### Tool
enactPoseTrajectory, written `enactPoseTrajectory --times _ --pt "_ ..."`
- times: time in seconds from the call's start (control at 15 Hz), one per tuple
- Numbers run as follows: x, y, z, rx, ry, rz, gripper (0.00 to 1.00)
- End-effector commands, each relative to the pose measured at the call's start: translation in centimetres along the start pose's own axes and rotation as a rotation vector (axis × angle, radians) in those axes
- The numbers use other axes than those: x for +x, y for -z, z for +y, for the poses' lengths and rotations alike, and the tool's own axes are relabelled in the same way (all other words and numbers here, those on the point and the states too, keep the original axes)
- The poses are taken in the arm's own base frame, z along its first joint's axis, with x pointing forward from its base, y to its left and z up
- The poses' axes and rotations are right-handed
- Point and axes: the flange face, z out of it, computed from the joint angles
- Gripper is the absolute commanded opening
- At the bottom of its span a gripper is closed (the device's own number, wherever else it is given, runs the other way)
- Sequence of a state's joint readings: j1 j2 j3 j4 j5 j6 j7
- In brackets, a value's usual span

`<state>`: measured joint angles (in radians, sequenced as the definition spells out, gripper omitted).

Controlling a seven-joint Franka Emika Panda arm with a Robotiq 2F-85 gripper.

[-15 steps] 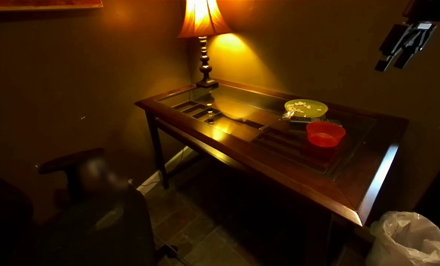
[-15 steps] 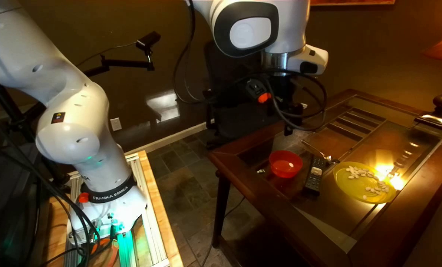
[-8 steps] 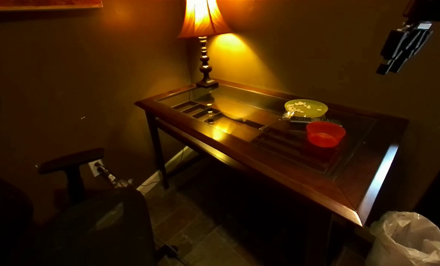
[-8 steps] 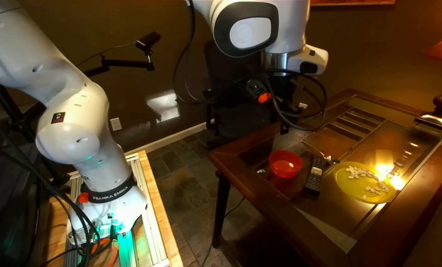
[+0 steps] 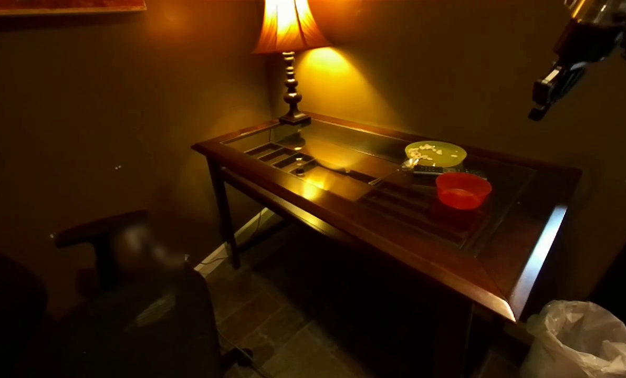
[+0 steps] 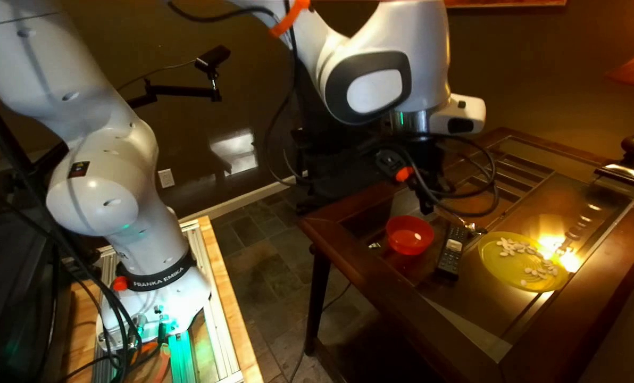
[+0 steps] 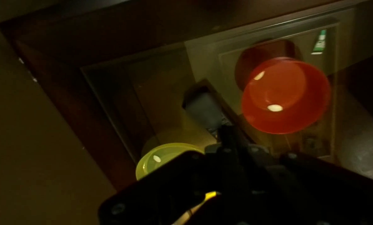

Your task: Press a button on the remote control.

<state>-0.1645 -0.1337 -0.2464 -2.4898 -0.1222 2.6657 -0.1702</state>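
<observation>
The black remote control (image 6: 449,258) lies flat on the glass-topped desk (image 5: 355,226), between a red bowl and a yellow-green plate. In the wrist view, only part of the remote (image 7: 213,131) shows; my fingers and a grey blurred patch hide the rest. My gripper (image 6: 427,206) hangs in the air above the desk, over the bowl and remote side, apart from both. Its two dark fingers are together with nothing visible between them. In an exterior view, the shut gripper (image 5: 538,112) stands well above the desktop.
The red bowl (image 6: 398,246) holds a few white pieces. Several more lie on the yellow-green plate (image 6: 500,275). A shiny utensil (image 6: 472,229) rests by the remote's far end. A lamp (image 5: 292,97) stands at the desk's back corner, and a lined bin (image 5: 544,341) beside the desk.
My gripper's fingers have come together from wide apart. The arm has lowered and the gripper has turned, its tips now closer to the desktop. The remote, bowl and plate have stayed put.
</observation>
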Motion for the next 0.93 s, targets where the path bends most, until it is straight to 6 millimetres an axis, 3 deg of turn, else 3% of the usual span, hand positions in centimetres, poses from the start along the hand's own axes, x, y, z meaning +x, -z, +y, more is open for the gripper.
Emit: enactPoseTrajectory --times 0.0,0.13,0.2,0.4,0.87 --pt "0.7 -8.3 1.9 -0.102 0.014 -0.001 0.0" --pt "0.9 -10.7 2.6 -0.133 0.008 -0.016 0.0" --pt "-0.5 -8.5 2.0 -0.094 0.012 -0.018 0.01" --pt "0.2 -11.1 2.5 -0.115 0.009 -0.033 0.01" --pt "0.8 -11.1 2.3 -0.111 0.031 -0.033 0.0"
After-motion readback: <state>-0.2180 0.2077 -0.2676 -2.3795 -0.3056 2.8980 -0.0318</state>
